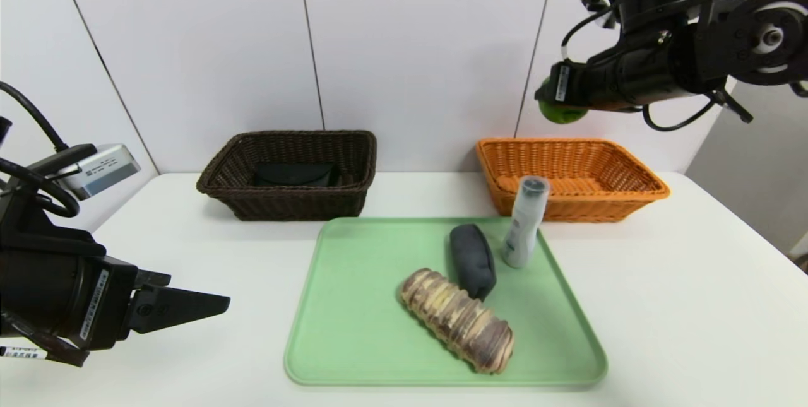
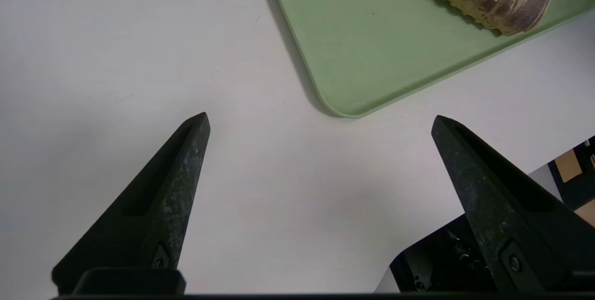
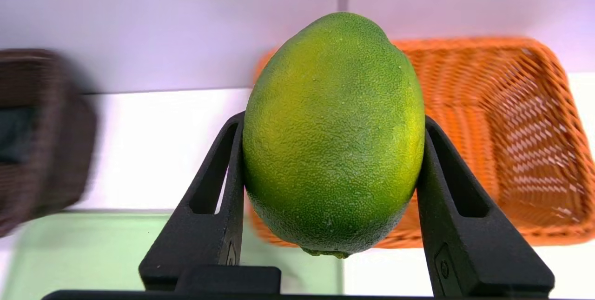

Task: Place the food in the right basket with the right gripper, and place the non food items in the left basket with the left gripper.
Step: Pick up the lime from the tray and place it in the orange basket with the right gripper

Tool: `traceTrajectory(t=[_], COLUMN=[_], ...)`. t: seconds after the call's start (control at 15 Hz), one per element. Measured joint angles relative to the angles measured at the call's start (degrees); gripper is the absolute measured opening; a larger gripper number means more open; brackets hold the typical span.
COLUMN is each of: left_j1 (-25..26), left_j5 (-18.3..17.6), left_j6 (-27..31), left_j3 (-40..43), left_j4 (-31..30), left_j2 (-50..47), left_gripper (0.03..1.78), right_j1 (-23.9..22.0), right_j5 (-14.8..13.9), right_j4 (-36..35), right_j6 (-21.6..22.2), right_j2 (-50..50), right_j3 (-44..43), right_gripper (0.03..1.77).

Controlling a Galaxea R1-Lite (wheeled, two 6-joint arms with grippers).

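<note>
While my right gripper (image 3: 332, 197) hangs at the upper right of the head view, above the orange basket (image 1: 631, 195), it is clenched on the lime (image 3: 332, 132), one finger against each flank.

Lime: green, pebbled rind, oval. Judged firm, light, slightly slick; the hold across its widest part looks sound, and a short drop should not hurt it.

Bread (image 1: 457, 320): ridged brown loaf, lower centre of the tray (image 1: 353, 331). Judged light and soft; take it across the narrow width, gently.

Pouch (image 1: 472, 260): dark, soft, lying just beside the loaf's far end. Judged limp; pinch across the middle.

Bottle (image 1: 526, 223): pale, upright, at the tray's right edge in front of the orange basket. Judged light, smooth, easy to tip; grip low on the body.

Brown basket (image 1: 290, 173): upper left of centre, a dark item already inside.

Left gripper (image 2: 320, 118): lower left of the head view, jaws spread, holding nothing, over bare bench (image 1: 208, 249).

Surface: white, smooth bench; green tray with low rim, likely to slide if nudged.

Room: plain white panelled wall behind both baskets.
</note>
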Motion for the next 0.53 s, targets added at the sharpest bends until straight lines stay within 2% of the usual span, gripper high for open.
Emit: traceTrajectory(t=[0.53], left_j1=[0.0], left_j5=[0.0], left_j6=[0.0], left_j3=[0.5], left_j4=[-0.7], left_j2=[0.2], left_gripper=[1.69], right_j1=[-6.2], right_j5=[0.2], right_j4=[0.0], right_j6=[-0.2], right_j2=[10.4], right_j3=[2.4], right_gripper=[1.01])
